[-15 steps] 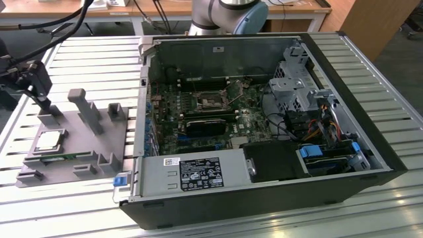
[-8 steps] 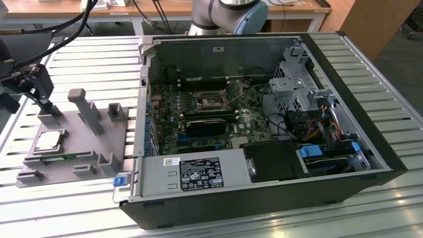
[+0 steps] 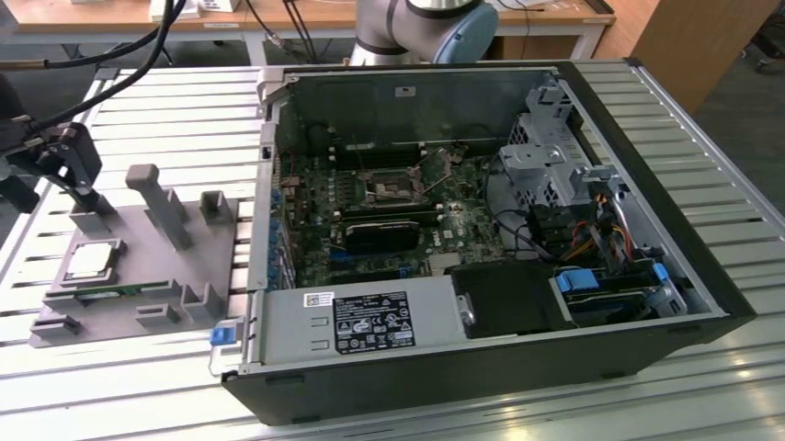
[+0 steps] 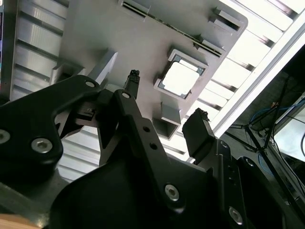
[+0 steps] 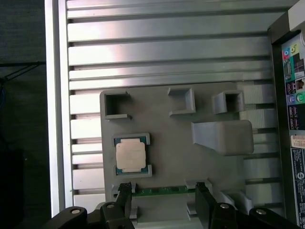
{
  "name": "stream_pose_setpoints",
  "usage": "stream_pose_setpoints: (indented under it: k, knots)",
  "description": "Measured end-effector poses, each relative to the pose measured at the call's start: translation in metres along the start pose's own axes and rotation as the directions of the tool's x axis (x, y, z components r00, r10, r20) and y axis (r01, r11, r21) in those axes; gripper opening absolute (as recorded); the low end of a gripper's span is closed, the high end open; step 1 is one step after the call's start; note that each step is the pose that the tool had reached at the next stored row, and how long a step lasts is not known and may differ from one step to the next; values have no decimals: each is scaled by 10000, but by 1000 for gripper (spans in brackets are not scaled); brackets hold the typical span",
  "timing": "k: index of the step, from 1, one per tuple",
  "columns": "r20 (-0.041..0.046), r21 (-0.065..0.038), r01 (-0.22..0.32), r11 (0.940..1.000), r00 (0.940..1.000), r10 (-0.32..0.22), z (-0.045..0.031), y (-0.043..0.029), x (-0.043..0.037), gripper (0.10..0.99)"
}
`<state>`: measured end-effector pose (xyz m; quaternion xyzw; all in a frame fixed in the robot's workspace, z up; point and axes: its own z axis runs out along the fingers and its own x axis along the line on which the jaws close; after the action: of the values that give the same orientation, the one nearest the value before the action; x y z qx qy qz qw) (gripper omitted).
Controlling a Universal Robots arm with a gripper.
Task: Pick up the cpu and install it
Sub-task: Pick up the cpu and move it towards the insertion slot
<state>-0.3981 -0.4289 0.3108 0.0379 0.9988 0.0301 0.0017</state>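
While the tool [image 5: 163,198] hangs wide open and empty, the cpu [image 5: 130,156] lies untouched, ahead and off to one side; a sound grasp needs it centred between the jaws.

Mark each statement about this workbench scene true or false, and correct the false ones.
1. The cpu lies in a recess of the grey fixture. True.
2. The gripper grips the cpu. False: it is open and empty, apart from the cpu.
3. The fixture stands inside the computer case. False: it lies on the slatted table, to the exterior view's left of the case.
4. The computer case lies open, its board showing. True.
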Motion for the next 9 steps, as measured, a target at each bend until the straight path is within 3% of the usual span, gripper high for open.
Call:
stream_pose_setpoints:
  k: [9]
  knots:
    - [-87, 5, -5, 10000, 10000, 5, 46, -4, 0, 647]
